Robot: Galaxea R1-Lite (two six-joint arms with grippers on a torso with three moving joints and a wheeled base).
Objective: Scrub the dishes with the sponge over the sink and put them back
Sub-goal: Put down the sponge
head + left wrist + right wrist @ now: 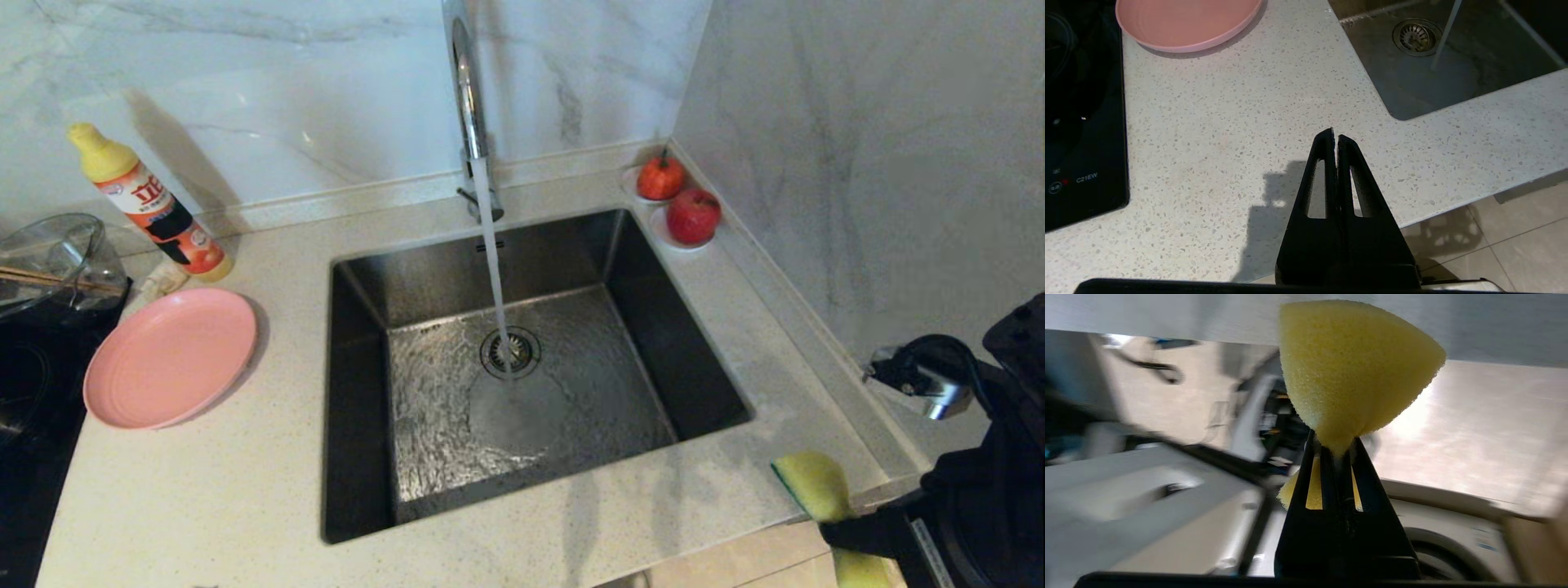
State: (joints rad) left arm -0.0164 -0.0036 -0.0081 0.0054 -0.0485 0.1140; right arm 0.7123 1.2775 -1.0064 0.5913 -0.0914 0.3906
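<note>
A pink plate (170,357) (1188,20) lies on the speckled counter to the left of the sink (441,408) (1474,81). The chrome tap (469,106) runs a stream of water onto the drain strainer (510,351). My right gripper (849,531) (1334,443) is at the counter's front right corner, outside the basin, shut on the waist of the yellow sponge (812,482) (1351,363), whose green layer shows along one edge. My left gripper (1335,136) hangs shut and empty over the counter's front edge, near the sink's front left corner; it is out of the head view.
A detergent bottle (151,204) stands behind the plate. A clear glass bowl (53,261) with chopsticks sits on the black hob (33,392) (1081,114) at far left. Two red fruits (678,200) rest on small white dishes in the back right corner by the marble wall.
</note>
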